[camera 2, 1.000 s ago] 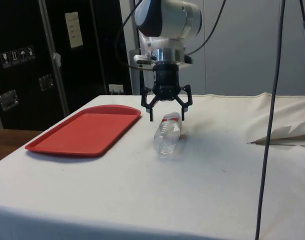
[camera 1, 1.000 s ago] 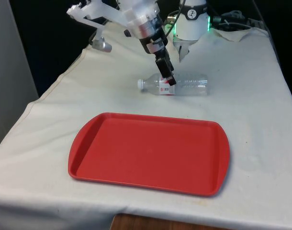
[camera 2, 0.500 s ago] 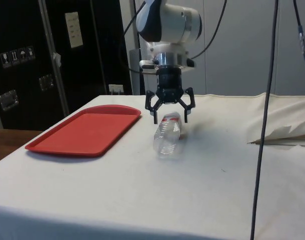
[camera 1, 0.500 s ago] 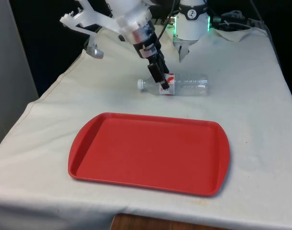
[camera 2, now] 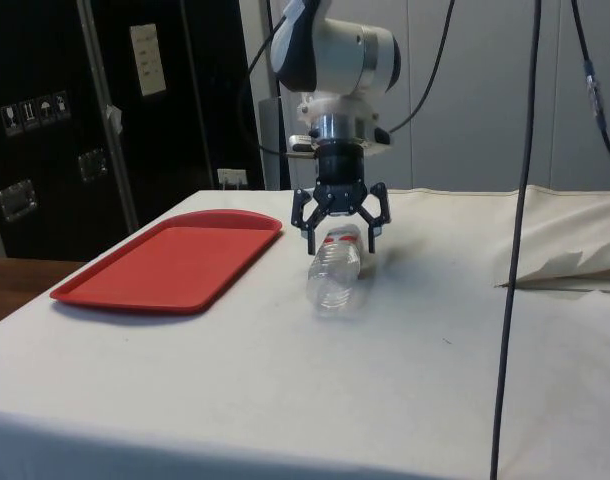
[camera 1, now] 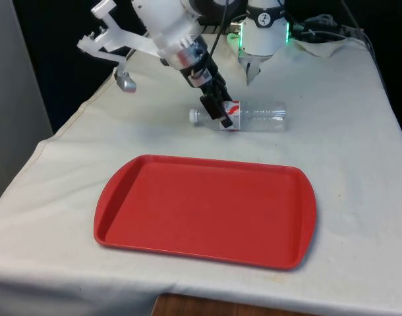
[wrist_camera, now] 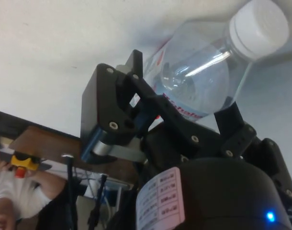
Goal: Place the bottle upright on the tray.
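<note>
Bottle (camera 1: 244, 116), clear plastic with white cap (camera 1: 194, 116) and red-and-white label (camera 1: 231, 109), lying on its side on the white cloth (camera 1: 359, 131), beyond the far long edge of the tray (camera 1: 207, 210) and apart from it. Cap end pointing toward the front view's left; base toward the front view's right.

Tray: red, shallow, rounded corners, flat on the cloth, between the bottle and the near table edge.

Gripper (camera 1: 217, 112), black, tilted, reaching down over the bottle's neck-and-label end. Fingers spread, one on each side of the bottle, as seen in the side view (camera 2: 339, 228); tips low beside the bottle's shoulder, no squeeze on the plastic evident. In the wrist view, bottle (wrist_camera: 203, 76) between the two fingers (wrist_camera: 136, 103), cap (wrist_camera: 258, 26) projecting past the fingertips; contact between pads and bottle not determinable.

A person's white sleeve (wrist_camera: 7, 191) at the edge of the wrist view, past the table's rim.
</note>
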